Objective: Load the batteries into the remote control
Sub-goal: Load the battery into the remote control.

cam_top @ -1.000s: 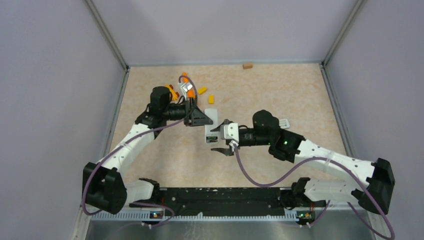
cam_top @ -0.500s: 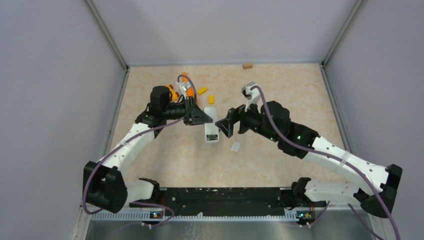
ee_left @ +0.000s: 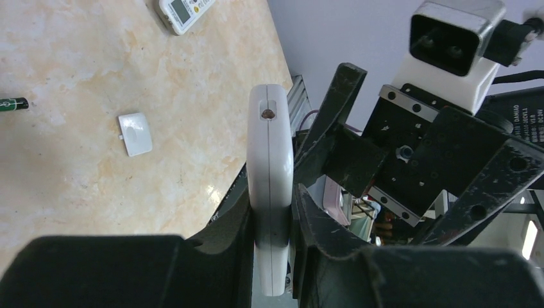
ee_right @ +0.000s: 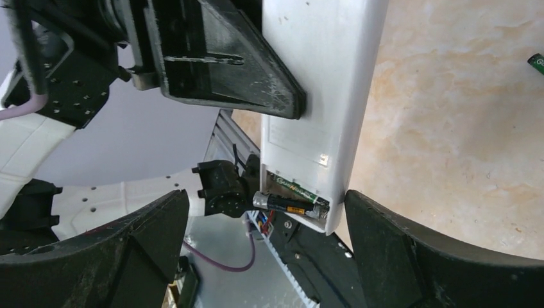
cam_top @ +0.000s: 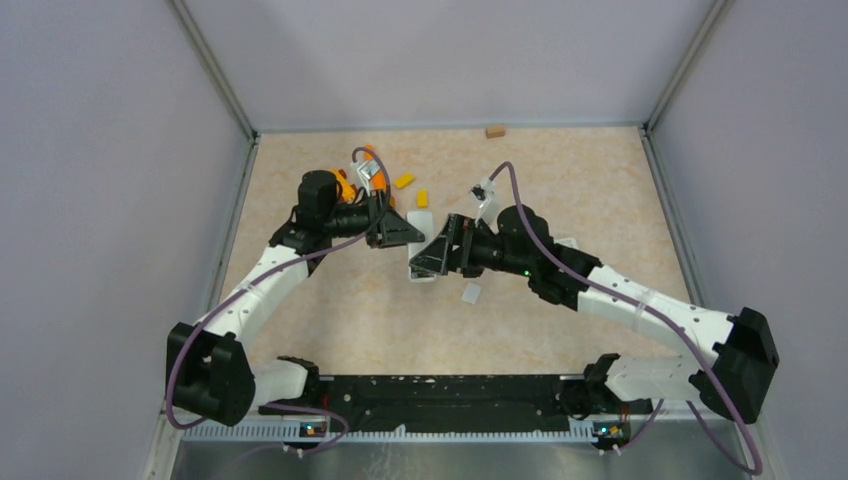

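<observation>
Firmly clenched, the left gripper (ee_left: pixel 271 213) holds the white remote control (ee_left: pixel 271 141) up on its thin edge, clear of the desk (cam_top: pixel 560 170), presumably to turn its back toward the other arm. The right gripper (ee_right: pixel 269 247), released and spread wide with nothing in it, brackets the remote's lower end. There the open compartment shows two batteries (ee_right: pixel 292 199): one looks seated, while the other lies slightly askew and, I judge, needs pressing home. The compartment's cover (ee_left: pixel 135 133) lies flat on the desk, apparently set aside, with a loose battery (ee_left: pixel 13 102) beyond it and a second remote (ee_left: pixel 185 11) farther off. The desk is beige and marbled, enclosed by pale lilac walls (cam_top: pixel 450 60), with orange and yellow blocks (cam_top: pixel 405 181) scattered near the far left.
</observation>
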Available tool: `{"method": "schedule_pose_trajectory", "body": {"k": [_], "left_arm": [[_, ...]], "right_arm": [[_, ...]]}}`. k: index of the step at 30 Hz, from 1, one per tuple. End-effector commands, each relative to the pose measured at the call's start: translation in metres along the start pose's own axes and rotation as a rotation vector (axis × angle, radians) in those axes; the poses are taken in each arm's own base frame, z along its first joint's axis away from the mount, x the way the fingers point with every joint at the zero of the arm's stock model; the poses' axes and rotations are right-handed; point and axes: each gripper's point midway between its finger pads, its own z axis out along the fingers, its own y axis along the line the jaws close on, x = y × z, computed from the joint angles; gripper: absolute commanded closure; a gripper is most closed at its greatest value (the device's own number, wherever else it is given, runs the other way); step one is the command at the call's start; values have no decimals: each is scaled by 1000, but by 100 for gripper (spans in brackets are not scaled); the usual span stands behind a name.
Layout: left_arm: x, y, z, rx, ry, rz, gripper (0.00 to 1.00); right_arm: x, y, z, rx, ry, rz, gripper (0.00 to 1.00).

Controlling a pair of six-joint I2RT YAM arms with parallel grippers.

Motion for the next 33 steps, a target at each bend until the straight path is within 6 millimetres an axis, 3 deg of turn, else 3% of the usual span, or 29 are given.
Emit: {"method": "schedule_pose_trajectory", "body": {"k": [1, 7, 19, 33], "left_arm": [[-8, -24, -5, 62, -14, 67, 100], [-11, -28, -6, 76, -25, 94, 100], [-11, -28, -6, 79, -24, 84, 100], [-10, -27, -6, 75, -24, 66, 100]], "right_arm": [[-4, 19, 10, -80, 26, 18, 9], [5, 3, 17, -31, 59, 10, 11], [8, 14, 17, -115, 67, -44, 30], [8, 6, 18, -82, 62, -68, 46]]}}
